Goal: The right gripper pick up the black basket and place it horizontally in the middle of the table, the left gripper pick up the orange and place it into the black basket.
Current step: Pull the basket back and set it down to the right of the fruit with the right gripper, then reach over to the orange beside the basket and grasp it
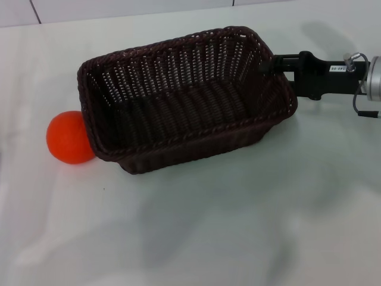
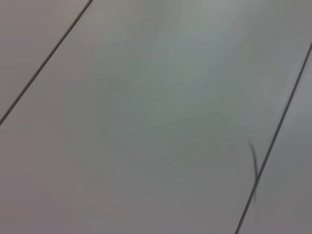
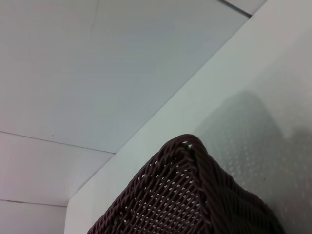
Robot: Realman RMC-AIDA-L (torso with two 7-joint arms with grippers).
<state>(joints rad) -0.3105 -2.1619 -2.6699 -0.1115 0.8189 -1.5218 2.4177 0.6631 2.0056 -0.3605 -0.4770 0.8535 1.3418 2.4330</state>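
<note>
Black basket [image 1: 178,98] tilted, right claw [image 1: 269,64] gripping rim; label unreadable.

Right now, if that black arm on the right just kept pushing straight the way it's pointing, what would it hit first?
The right gripper points toward the robot's left and already sits at the black basket's right end wall. Pushing on, it would meet that wall first, probably shoving the basket toward the orange.

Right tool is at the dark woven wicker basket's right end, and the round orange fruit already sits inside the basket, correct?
Not quite. The head view shows the round orange fruit outside the dark woven wicker basket, on the white table against its left end. The right tool is at the basket's right end, as stated.
</note>
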